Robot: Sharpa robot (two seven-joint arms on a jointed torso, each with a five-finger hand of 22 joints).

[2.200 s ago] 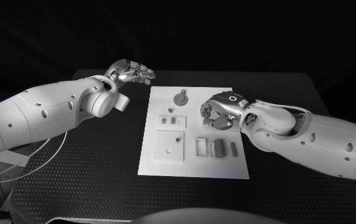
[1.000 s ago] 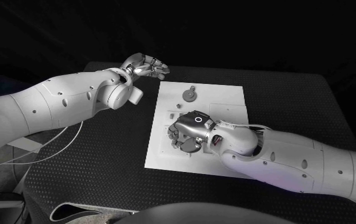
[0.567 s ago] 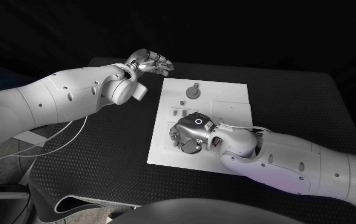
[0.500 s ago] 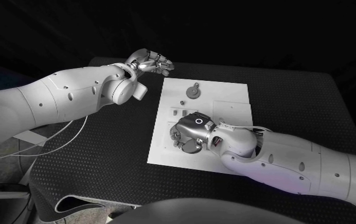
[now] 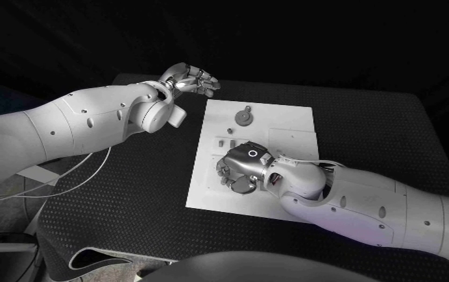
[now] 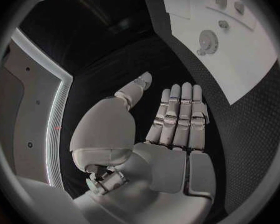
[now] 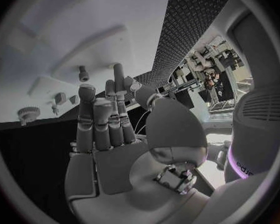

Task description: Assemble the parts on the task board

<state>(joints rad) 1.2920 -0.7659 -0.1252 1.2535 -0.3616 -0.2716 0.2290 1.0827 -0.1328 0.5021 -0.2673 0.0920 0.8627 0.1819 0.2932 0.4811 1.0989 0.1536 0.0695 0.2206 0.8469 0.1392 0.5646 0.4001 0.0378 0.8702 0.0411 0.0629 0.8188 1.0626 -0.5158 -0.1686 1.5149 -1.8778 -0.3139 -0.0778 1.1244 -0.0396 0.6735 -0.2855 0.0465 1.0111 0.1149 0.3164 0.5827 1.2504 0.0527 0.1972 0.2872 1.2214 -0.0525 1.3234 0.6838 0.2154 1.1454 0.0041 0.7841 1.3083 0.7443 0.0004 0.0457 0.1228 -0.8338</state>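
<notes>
The black tabletop (image 5: 112,185) carries the white board (image 5: 290,120) at its middle. The right hand (image 5: 241,166) hovers low over the board's middle, fingers (image 7: 93,122) curled mostly closed. The left hand (image 5: 190,80) hangs over the tabletop just beyond the board's far left corner, fingers (image 6: 180,109) straight and side by side, empty. A small round gear part (image 5: 244,117) sits near the board's far edge, with smaller parts (image 5: 224,143) lying between it and the right hand.

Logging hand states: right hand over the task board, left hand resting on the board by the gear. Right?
Not quite. In the head view the left hand is off the task board, open over the black table past its far-left corner, apart from the gear. The right hand is over the board.
</notes>
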